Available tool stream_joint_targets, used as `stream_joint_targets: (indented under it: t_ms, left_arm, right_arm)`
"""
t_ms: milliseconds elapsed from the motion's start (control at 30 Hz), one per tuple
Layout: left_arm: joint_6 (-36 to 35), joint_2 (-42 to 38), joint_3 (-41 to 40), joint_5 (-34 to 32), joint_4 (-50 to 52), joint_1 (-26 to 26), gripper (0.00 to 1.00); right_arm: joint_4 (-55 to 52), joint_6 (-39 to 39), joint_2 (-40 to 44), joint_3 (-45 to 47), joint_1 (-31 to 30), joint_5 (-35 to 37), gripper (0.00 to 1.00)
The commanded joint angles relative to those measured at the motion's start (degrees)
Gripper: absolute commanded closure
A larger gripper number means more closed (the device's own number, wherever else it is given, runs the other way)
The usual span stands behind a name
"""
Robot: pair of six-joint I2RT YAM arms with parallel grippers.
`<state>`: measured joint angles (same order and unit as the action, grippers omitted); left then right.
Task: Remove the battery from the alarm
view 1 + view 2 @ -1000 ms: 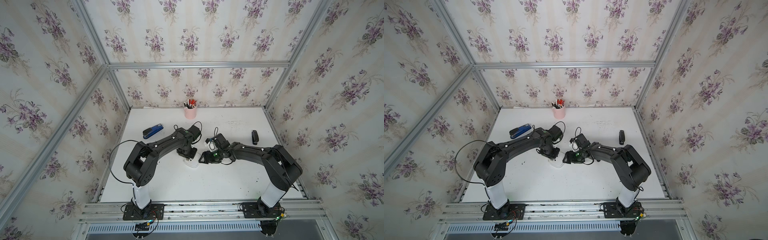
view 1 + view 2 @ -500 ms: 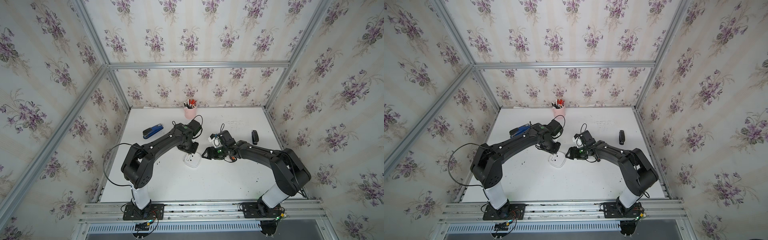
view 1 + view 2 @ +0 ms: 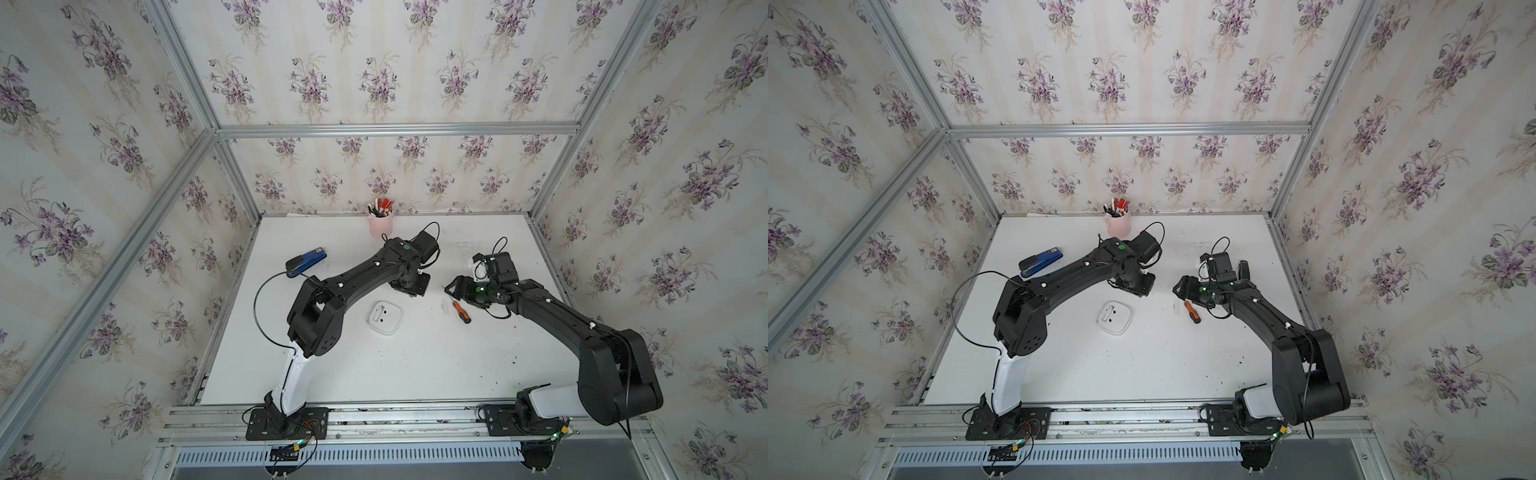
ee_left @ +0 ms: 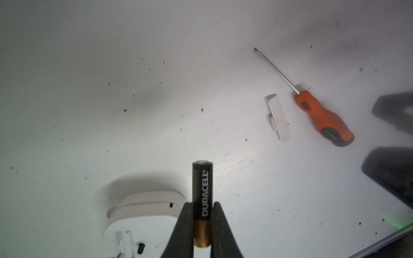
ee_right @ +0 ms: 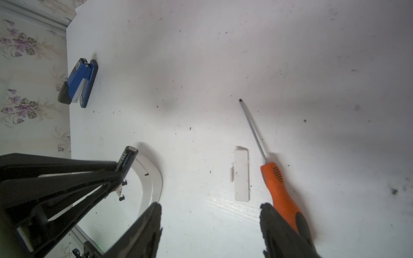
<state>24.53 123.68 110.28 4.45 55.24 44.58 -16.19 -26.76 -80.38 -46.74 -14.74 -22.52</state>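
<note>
The battery [image 4: 202, 189], black with a copper end, sticks out from between the fingers of my left gripper [image 4: 202, 206], which is shut on it. It also shows in the right wrist view as the battery [image 5: 127, 160]. The alarm [image 3: 385, 318] [image 3: 1115, 318] lies back-up on the white table, its narrow slot facing up. My left gripper [image 3: 409, 286] hangs behind and to the right of the alarm, apart from it. My right gripper [image 5: 210, 214] [image 3: 453, 289] stands open over bare table, with nothing between its fingers.
An orange-handled screwdriver [image 3: 461, 311] [image 5: 279, 189] lies beside a small white cover piece [image 4: 278, 118] [image 5: 241, 176], just under my right gripper. A blue stapler [image 3: 305, 261] sits at the back left, and a pink pen cup [image 3: 380, 224] against the back wall. A small black object [image 3: 1243, 270] lies behind my right arm.
My left gripper has lifted off the alarm and drawn back and to the right with the battery. My right gripper has pulled away to the right and opened slightly wider.
</note>
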Motion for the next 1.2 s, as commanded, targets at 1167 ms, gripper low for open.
stream_joint_targets:
  t_ms: [1167]
  left_arm:
    - [12.61,8.41,4.65,-6.33,-7.00,4.94,0.50]
  right_arm:
    - [-1.48,4.27,6.59,5.50,4.84,-3.32,0.26]
